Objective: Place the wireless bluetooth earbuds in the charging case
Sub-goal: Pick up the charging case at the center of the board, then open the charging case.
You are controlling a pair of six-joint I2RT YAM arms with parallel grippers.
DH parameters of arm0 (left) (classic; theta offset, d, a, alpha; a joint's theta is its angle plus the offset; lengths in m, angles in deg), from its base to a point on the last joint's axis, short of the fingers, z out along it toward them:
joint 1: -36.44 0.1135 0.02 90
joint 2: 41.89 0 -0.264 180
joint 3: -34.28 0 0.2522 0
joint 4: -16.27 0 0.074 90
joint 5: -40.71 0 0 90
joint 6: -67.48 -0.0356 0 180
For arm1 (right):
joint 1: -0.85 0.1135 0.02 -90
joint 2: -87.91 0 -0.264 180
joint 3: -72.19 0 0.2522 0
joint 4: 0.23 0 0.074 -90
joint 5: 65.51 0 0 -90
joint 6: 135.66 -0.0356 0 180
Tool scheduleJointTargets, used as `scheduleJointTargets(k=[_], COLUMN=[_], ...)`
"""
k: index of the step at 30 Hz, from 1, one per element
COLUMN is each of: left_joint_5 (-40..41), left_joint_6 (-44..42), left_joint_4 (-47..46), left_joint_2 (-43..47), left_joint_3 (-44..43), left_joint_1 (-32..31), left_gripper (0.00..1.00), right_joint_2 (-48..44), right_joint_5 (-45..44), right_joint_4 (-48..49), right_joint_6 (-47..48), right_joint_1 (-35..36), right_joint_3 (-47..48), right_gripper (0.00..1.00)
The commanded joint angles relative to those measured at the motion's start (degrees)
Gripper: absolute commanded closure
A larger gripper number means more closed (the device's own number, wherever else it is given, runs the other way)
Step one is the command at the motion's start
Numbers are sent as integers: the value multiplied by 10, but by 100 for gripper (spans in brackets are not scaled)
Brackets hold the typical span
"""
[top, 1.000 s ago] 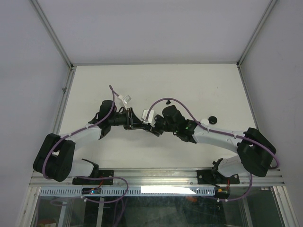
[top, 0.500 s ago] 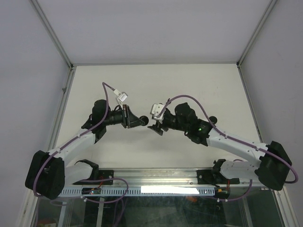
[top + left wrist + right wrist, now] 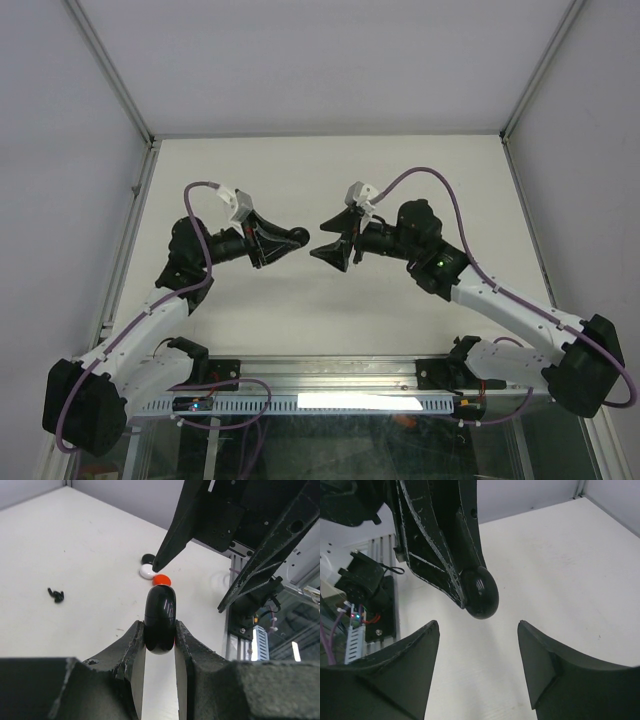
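left pincer [image 3: 159,632]: grips black charging case [image 3: 160,607] | right pincer [image 3: 476,629]: open, empty | step: readying case | next: maybe open it, then fetch earbuds [image 3: 56,595]

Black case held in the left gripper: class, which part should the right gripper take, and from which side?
Probably the rounded end of the black case that sticks out past the left gripper, coming head-on from the opposite side. The left gripper covers its other half, and the open right gripper faces the free end.

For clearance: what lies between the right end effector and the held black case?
Nothing: right wrist view shows a bare gap between right end effector and case.
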Motion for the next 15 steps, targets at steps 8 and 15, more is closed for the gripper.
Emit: scheduleJointTargets(k=[8, 15], left_joint_5=[-63, -88], left_joint_6=[-12, 36], left_joint_4=[-247, -329], left_joint_2=[11, 1], left_joint_3=[26, 53], left_joint_1=[-6, -6], left_gripper=[95, 95], right_joint_2=[23, 37], right_joint_5=[31, 30], right_joint_4=[170, 190], right_joint_6=[-107, -116], right_joint_1=[-2, -2], right_joint_3=[18, 19], right_gripper=[34, 35])
